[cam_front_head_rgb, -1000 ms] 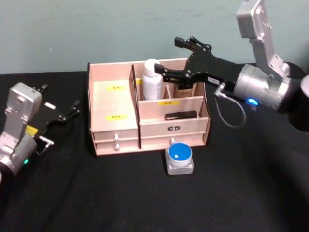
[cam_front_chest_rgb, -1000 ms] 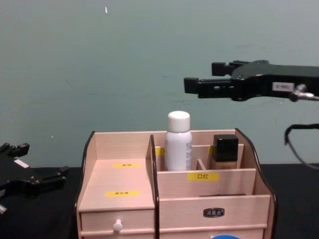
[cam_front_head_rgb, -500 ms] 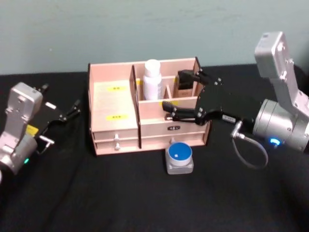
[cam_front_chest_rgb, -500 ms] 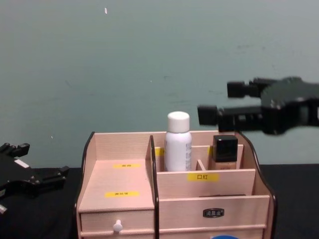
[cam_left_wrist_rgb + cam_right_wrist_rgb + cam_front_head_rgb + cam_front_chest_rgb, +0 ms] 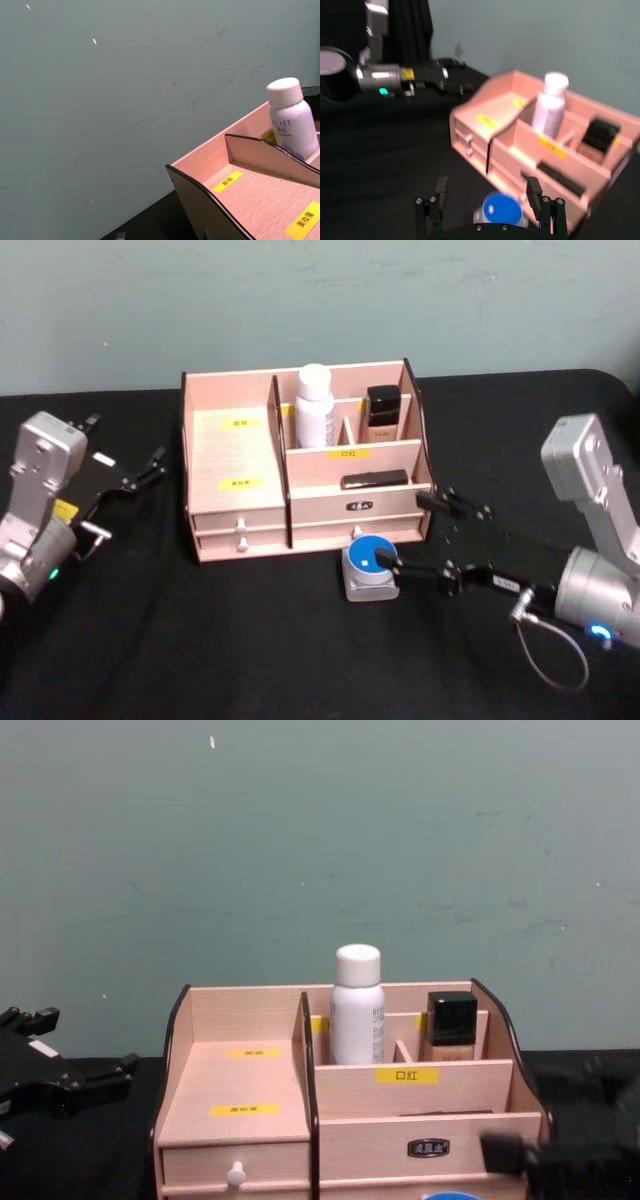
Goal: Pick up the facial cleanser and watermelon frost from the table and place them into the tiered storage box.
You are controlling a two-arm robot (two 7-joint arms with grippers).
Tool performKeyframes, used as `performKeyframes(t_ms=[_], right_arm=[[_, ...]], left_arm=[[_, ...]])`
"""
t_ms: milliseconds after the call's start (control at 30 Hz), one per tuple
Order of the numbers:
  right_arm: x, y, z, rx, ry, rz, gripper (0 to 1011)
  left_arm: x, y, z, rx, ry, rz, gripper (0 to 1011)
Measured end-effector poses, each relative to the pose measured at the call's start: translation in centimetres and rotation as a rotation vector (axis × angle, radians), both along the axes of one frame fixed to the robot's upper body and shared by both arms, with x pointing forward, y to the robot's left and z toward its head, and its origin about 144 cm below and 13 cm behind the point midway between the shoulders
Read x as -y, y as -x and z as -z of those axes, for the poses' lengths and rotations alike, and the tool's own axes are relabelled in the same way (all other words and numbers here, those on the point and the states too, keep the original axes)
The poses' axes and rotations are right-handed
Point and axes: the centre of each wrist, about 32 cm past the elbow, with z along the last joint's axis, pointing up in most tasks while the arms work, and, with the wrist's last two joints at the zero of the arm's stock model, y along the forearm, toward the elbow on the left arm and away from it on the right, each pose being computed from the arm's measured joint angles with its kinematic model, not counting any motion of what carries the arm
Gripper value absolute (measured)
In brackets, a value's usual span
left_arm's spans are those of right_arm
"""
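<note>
Watermelon frost (image 5: pixel 372 568) is mostly cut off in the chest view, where only a sliver of its blue lid (image 5: pixel 450 1196) shows at the bottom edge beside a dark blur. In the head view one fingertip (image 5: pixel 384 560) of the right gripper (image 5: pixel 405 530) overlaps the lid's right edge; I cannot tell whether it touches. The jar stands upright on the black table (image 5: pixel 250 640), lid up, its axis vertical, just in front of the tiered storage box (image 5: pixel 232 510). The facial cleanser (image 5: pixel 314 405) is upright too, cap up, in a rear upper compartment of the box, its base hidden behind the divider, near a beige bottle (image 5: pixel 382 410) with a black cap. The right gripper's fingers are spread wide and hold nothing; in the right wrist view the jar (image 5: pixel 500 210) sits between them, nearer one finger (image 5: pixel 534 192). The left gripper (image 5: pixel 125 438) rests low at the table's left, a small gap away from the box, fingers apart and empty
</note>
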Motion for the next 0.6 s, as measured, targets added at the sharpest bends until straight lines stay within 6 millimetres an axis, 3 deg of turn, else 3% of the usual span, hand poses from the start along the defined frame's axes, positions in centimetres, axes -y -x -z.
performKeyframes(t_ms=[167,600], right_arm=[[0.9,0.7,2.3,-0.091,0.017,0.053,1000],[0.7,-0.5,4.9,-0.176,0.023,0.069,1000]], left_arm=[[0.0,0.0,0.0,0.0,0.0,0.0,1010],[0.0,0.0,0.0,0.0,0.0,0.0,1010]])
